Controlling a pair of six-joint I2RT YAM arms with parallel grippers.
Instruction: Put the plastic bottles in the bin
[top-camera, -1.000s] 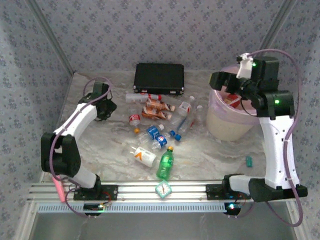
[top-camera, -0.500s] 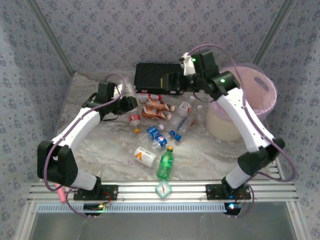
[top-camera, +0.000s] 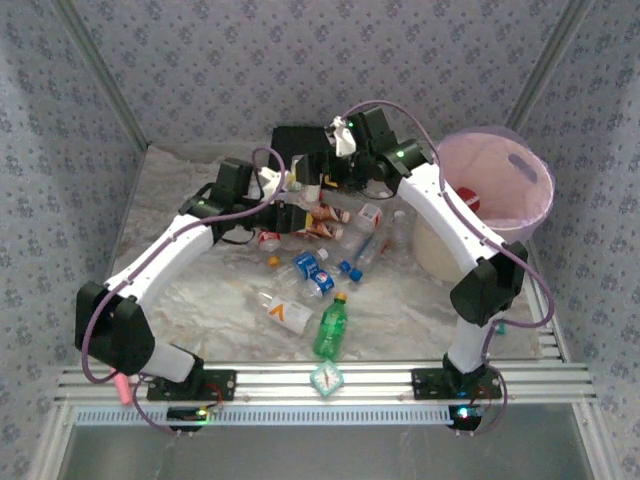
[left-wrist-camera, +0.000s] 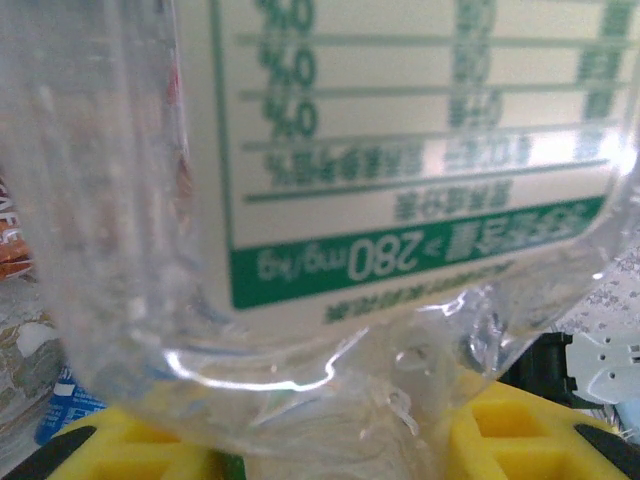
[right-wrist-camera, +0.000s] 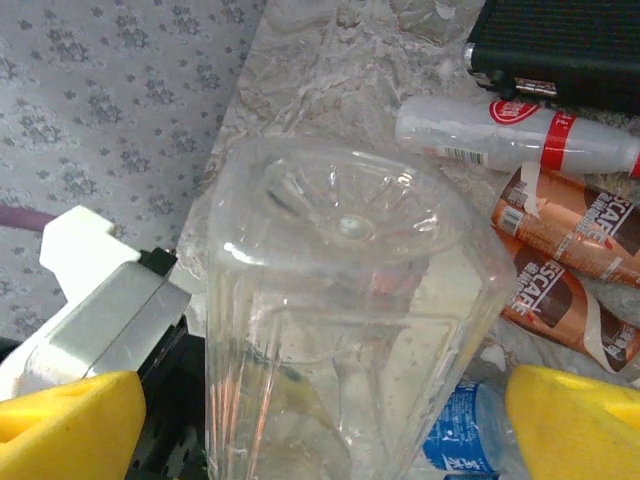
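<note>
**Clear bottle (left-wrist-camera: 400, 200) clenched in left claw (left-wrist-camera: 320, 448).**
Right claw (right-wrist-camera: 325, 425) released, fingers (right-wrist-camera: 580, 420) flanking the bottle's base without contact; bin (top-camera: 540, 215) well apart rightward; worktop (top-camera: 220, 300) bare near-left.

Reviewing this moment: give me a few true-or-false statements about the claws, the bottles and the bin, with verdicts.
1. The left claw is shut on a clear plastic bottle with a white and green label. True.
2. The right claw is clamped on that bottle. False: the right claw's yellow fingers stand open on either side of it, apart from it.
3. The green plastic bottle with the orange cap sits inside the round cream bin with the pink liner. False: the green bottle lies on the marbled table, outside the bin.
4. The flat black rectangular case lies at the table's far edge. True.
</note>
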